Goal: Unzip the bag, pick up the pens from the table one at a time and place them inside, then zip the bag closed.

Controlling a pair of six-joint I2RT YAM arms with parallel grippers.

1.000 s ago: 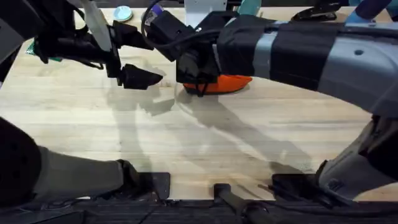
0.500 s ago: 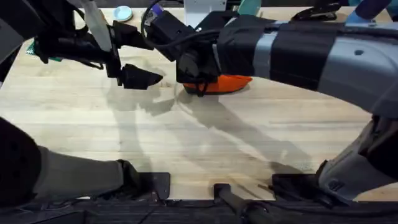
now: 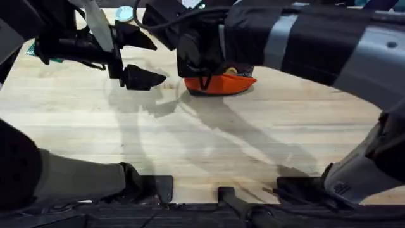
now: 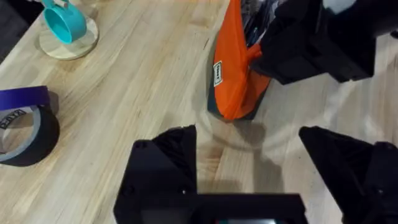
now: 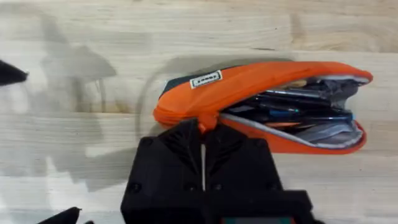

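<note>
One orange bag [image 5: 249,93] lies open on the table [image 3: 209,139], pens [image 5: 292,109] inside its mouth.

The right gripper [image 5: 203,127] has its fingers pressed together on an orange tab at the bag's zipper end. The left gripper [image 4: 249,155] hovers just beside the bag with its fingers spread wide, holding nothing. Farther off lie a purple tape roll [image 4: 25,124] and a teal cup [image 4: 62,23].

The orange bag [image 5: 261,93] is laid on the light wood table [image 3: 209,145], its zipper gaping open. Dark pens [image 5: 292,109] are seen lodged inside it.
</note>
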